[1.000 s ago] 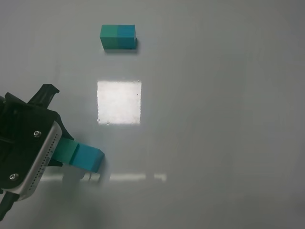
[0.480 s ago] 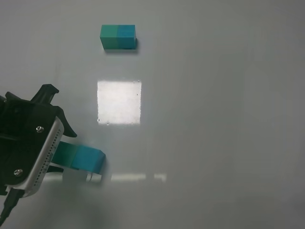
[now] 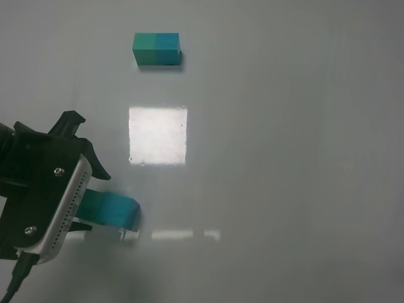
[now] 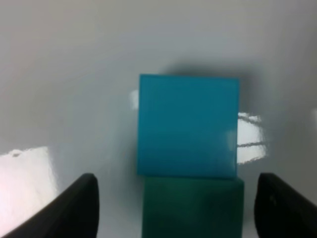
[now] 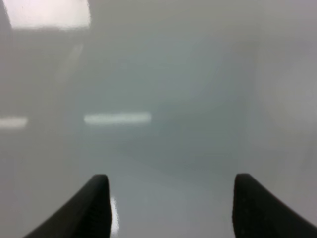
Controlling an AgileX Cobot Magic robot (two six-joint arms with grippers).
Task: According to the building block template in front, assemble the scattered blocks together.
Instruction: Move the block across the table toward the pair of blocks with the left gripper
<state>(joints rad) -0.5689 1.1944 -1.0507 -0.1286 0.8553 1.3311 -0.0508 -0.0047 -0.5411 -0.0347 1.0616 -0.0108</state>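
The building block template (image 3: 156, 48), a joined teal-green and cyan-blue bar, lies at the far side of the table. The scattered blocks sit at the near left, touching side by side: a teal-green cube (image 3: 95, 206) and a cyan-blue cube (image 3: 121, 211). My left gripper (image 3: 88, 199) is open and straddles the green cube, partly hiding it. In the left wrist view the green cube (image 4: 193, 208) sits between the spread fingers (image 4: 79, 206) with gaps on both sides, and the blue cube (image 4: 188, 126) lies just beyond it. My right gripper (image 5: 176, 203) is open and empty over bare table.
A bright square light reflection (image 3: 158, 135) lies on the glossy white table (image 3: 284, 158) between the template and the cubes. A thin reflected strip (image 3: 186, 235) lies right of the cubes. The right arm is out of the exterior high view.
My left gripper has moved to the right, further over the green cube, covering more of it. The two cubes have turned slightly, now lying more level. The template has not moved.
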